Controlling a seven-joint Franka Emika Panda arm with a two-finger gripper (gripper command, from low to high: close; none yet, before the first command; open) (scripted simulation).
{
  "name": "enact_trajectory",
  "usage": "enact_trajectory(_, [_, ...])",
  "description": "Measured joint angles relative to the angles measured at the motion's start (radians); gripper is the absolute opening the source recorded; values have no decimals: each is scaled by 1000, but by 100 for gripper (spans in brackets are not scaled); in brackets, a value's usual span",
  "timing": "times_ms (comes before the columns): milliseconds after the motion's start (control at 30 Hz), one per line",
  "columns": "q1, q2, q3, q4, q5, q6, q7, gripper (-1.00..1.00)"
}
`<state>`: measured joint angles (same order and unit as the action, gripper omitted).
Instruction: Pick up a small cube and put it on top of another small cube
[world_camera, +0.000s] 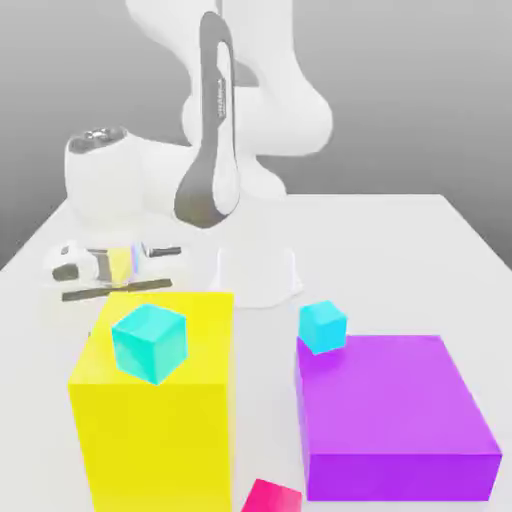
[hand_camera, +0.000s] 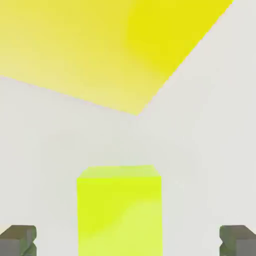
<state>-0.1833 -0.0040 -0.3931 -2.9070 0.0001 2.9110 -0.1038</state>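
Note:
A small yellow-green cube (hand_camera: 120, 210) lies on the white table, just ahead of my gripper (hand_camera: 127, 241) and centred between its two dark fingertips (hand_camera: 17, 240), which stand wide apart and touch nothing. In the exterior view my gripper (world_camera: 130, 272) hangs low over the table behind the big yellow block (world_camera: 155, 410). One small cyan cube (world_camera: 149, 342) rests on top of that yellow block. A second small cyan cube (world_camera: 322, 326) sits at the far corner of the flat purple block (world_camera: 395, 415). A small pink cube (world_camera: 271, 497) lies on the table in front, between the two blocks.
The big yellow block (hand_camera: 100, 45) stands just beyond the yellow-green cube in the hand view. The arm's white base (world_camera: 258, 275) is at the table's middle back. The white table (world_camera: 400, 260) stretches to the exterior view's right.

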Motion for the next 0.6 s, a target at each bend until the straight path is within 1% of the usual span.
enact_trajectory(167, [-23, 86, 71, 23, 172, 62, -118, 0])
enact_trajectory(300, [-105, 158, 184, 39, 299, 116, -211, 0])
enact_trajectory(367, [-158, 194, 247, 46, 343, 145, -247, 0])
enact_trajectory(467, [-236, 248, 331, 51, 383, 190, -285, 0])
enact_trajectory(500, [-253, 262, 349, 52, 391, 201, -294, -100])
enact_trajectory(600, [-253, 262, 349, 52, 391, 200, -294, -100])
